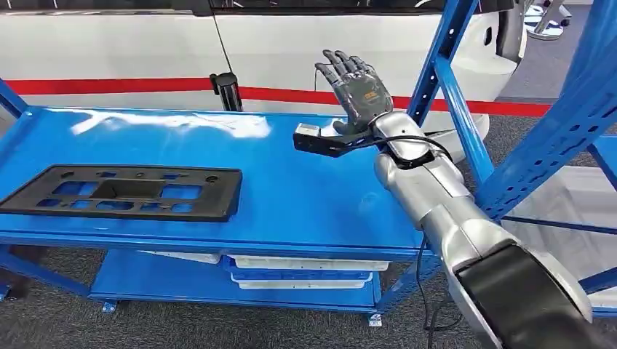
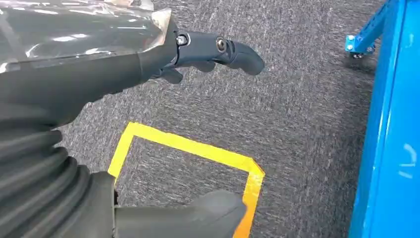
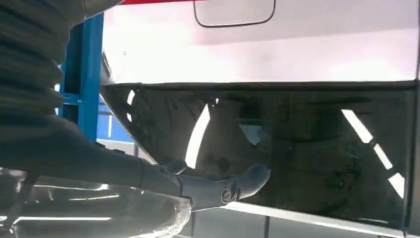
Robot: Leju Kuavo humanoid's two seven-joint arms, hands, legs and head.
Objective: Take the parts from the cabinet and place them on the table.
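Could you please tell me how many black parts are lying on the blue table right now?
1: a flat black part lies on the blue table, near its front left. Others may be out of view.

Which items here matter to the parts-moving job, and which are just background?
Job:
black plate lying flat on the blue table
right hand, raised, fingers spread, holding nothing

Background:
white trays on the lower shelf
white vehicle
yellow floor tape

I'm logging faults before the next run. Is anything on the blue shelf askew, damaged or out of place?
Nothing stands out. The black plate lies flat near the front left of the blue shelf top, with no visible damage. The right hand is raised above the shelf, fingers spread, holding nothing.
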